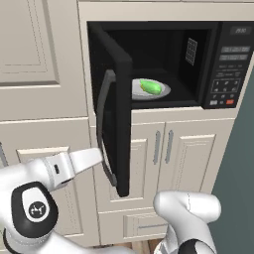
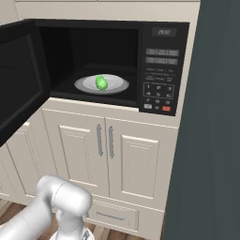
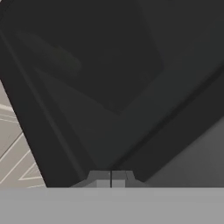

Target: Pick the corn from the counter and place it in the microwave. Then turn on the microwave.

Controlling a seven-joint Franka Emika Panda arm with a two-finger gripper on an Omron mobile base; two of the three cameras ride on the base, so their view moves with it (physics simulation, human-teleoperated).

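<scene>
The microwave (image 1: 218, 64) (image 2: 159, 70) stands with its dark glass door (image 1: 116, 114) (image 2: 21, 79) swung out to the left. Inside, the green corn (image 1: 150, 87) (image 2: 101, 83) lies on the grey plate (image 1: 163, 92) (image 2: 119, 84). My white forearm reaches toward the outer side of the door, just left of its curved grey handle (image 1: 101, 129), and the door hides the hand. In the hand view my gripper (image 3: 111, 180) is shut with nothing between its fingertips, close against the door's dark glass (image 3: 109, 65). The counter is out of view.
The keypad with its red button (image 1: 229, 102) (image 2: 166, 108) is on the microwave's right side. Cream cabinet doors (image 1: 163, 149) (image 2: 103, 150) sit below it. A tall dark grey panel (image 2: 211, 140) stands to the right. The open door juts into the room.
</scene>
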